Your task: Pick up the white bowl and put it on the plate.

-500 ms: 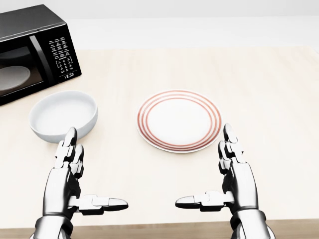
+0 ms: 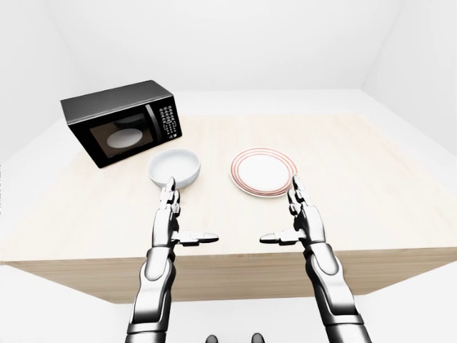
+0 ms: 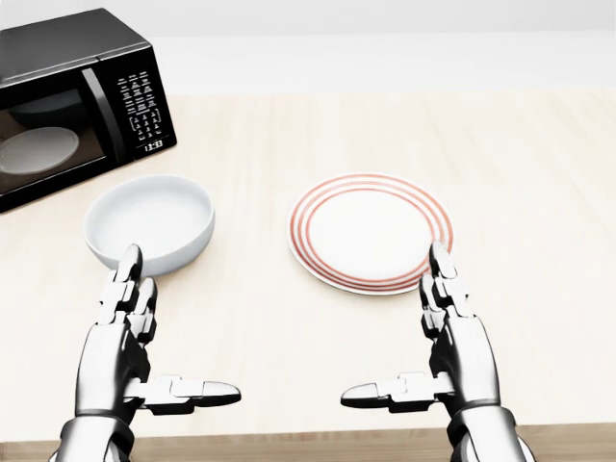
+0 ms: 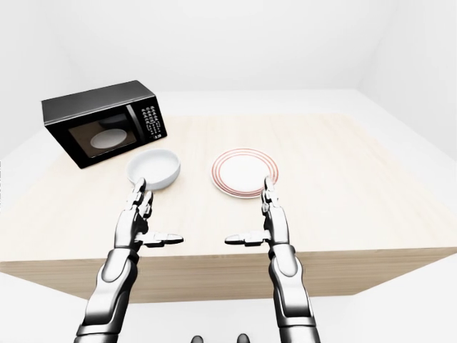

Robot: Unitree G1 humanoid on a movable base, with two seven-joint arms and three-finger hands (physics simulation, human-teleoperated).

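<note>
White bowl (image 3: 149, 222) sat just beyond the left hand's (image 3: 120, 346) spread fingers (image 3: 125, 274); probably light, rigid, slippery, best pinched at its rim. Right hand (image 3: 452, 342) likewise spread.

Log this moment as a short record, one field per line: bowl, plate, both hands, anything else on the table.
bowl: white bowl, empty, upright on the table, left of the plate in the head view
plate: red-ringed plate, empty, apart from the bowl
left hand: left hand open, fingertips at the bowl's near rim, holding nothing
right hand: right hand open, fingertips by the plate's lower right edge
other: black microwave, top left, door shut
</note>
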